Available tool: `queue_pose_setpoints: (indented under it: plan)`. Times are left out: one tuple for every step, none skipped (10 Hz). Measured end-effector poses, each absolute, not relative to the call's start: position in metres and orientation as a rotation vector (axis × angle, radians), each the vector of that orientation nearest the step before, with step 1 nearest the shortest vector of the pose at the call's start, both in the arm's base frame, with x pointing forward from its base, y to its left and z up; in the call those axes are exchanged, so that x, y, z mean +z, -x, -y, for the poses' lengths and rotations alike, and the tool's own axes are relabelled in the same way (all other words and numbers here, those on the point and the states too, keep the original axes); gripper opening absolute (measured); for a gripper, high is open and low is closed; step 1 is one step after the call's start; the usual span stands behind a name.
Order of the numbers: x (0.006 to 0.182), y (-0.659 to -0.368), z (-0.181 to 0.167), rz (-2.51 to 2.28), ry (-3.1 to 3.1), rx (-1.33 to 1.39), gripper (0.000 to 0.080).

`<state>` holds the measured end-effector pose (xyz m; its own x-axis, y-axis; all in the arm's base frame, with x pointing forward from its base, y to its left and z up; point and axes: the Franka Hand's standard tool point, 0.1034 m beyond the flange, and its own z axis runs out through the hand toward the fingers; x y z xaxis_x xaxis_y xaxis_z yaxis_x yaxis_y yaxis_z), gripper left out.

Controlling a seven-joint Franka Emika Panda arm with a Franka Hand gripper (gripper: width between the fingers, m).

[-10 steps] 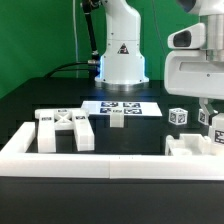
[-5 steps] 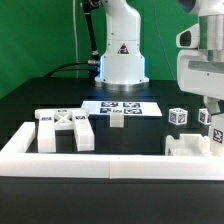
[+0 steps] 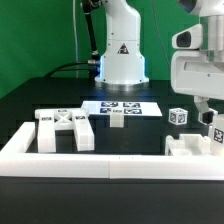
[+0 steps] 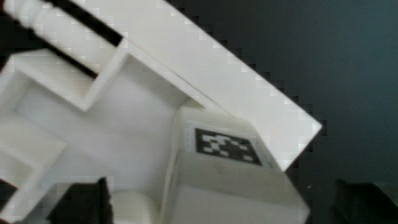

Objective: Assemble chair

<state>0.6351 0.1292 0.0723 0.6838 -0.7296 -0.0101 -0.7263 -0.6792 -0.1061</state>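
My gripper (image 3: 210,118) hangs at the exterior view's right edge, over a white seat part (image 3: 188,147) and a tagged white leg block (image 3: 217,136). In the wrist view my gripper (image 4: 214,205) is open: the dark fingers (image 4: 80,200) stand wide apart on either side of the tagged block (image 4: 226,150), with a gap showing on one side. The block rests against a larger white chair part (image 4: 89,110). The X-braced back panel (image 3: 65,128) lies at the left. A short leg (image 3: 117,120) and a tagged cube-like part (image 3: 178,116) stand on the black table.
A long low white barrier wall (image 3: 90,165) runs along the front and bends back at the left. The marker board (image 3: 121,106) lies flat behind the short leg. The arm's white base (image 3: 120,55) stands at the back, with cables to its left.
The jaws have gone from partly open to wide open around the tagged leg block. The arm itself has hardly shifted, and the other parts lie as before.
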Motion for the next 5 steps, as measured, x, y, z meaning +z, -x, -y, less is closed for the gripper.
queue_pose_setpoints:
  plan:
    - [0.0726,-0.6352,-0.1302,-1.068,2.846,-0.058,0.0624]
    - [0.0725,-0.6351,-0.1308,-0.931,2.897,-0.065,0.0647]
    - [0.0724,-0.6348,-0.1316,-0.768,2.949,-0.074,0.0647]
    - [0.0723,-0.6350,-0.1313,-0.642,2.983,-0.084,0.0649]
    - [0.0723,-0.6349,-0.1317,-0.491,3.017,-0.091,0.0649]
